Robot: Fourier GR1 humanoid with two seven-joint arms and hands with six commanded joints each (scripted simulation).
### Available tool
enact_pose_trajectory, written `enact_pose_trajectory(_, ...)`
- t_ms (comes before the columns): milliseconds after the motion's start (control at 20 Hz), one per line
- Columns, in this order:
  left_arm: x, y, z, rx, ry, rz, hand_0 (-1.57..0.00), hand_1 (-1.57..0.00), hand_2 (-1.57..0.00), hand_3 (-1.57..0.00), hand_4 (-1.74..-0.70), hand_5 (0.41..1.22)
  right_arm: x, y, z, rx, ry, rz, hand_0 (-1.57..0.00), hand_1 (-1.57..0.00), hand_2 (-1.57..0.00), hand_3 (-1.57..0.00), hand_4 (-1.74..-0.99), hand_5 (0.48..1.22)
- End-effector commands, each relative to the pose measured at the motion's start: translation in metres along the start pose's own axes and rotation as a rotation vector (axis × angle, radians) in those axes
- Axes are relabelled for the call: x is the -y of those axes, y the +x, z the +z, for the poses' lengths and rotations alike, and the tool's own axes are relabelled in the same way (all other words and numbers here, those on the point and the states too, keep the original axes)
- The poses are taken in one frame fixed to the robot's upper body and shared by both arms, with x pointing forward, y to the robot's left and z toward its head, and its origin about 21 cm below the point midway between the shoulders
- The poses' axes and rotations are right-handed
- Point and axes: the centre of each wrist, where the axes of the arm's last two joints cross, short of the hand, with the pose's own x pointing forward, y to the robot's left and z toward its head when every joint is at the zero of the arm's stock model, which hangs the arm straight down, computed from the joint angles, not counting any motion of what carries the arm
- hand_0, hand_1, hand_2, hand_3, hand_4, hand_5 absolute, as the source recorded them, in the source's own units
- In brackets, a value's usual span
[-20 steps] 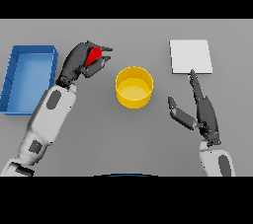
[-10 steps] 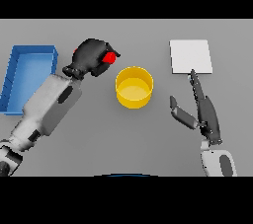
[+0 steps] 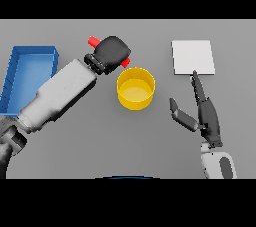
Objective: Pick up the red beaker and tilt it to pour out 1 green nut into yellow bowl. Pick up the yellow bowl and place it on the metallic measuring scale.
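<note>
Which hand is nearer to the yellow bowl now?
Left. The left hand holds the red beaker beside the yellow bowl rim; the right hand stays apart, to its right.

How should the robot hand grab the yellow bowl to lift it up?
Probably by its wall or rim, coming in from the right. The yellow bowl stands upright and open-topped, with round, nearly straight sides that fingers can wrap. The right robot hand is open and free on that side, while the left robot hand holds the red beaker at the bowl's upper left.
</note>
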Motion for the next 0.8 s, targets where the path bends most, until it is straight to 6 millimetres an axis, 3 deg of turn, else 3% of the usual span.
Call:
enact_pose_trajectory(0, -0.005, 0.001, -0.002, 0.023, -0.014, -0.042, -1.57, -1.57, -1.57, -1.57, -1.68, 1.215, 0.004, 0.0, -0.001, 0.0, -0.01, -0.012, 0.0, 0.0, 0.0, 0.0, -1.225, 0.663)
enact_pose_trajectory(450, -0.026, 0.02, -0.019, 0.053, -0.142, -0.427, -1.57, -1.57, -1.57, -1.57, -1.73, 1.22, 0.001, -0.004, 0.002, -0.003, -0.019, 0.028, 0.0, 0.0, 0.0, 0.0, -1.183, 0.643)
enact_pose_trajectory(750, -0.026, 0.034, -0.025, 0.126, -0.152, -0.691, -1.57, -1.57, -1.57, -1.57, -1.74, 1.221, -0.002, -0.002, 0.003, -0.008, -0.027, 0.015, 0.0, 0.0, 0.0, 0.0, -1.164, 0.625)
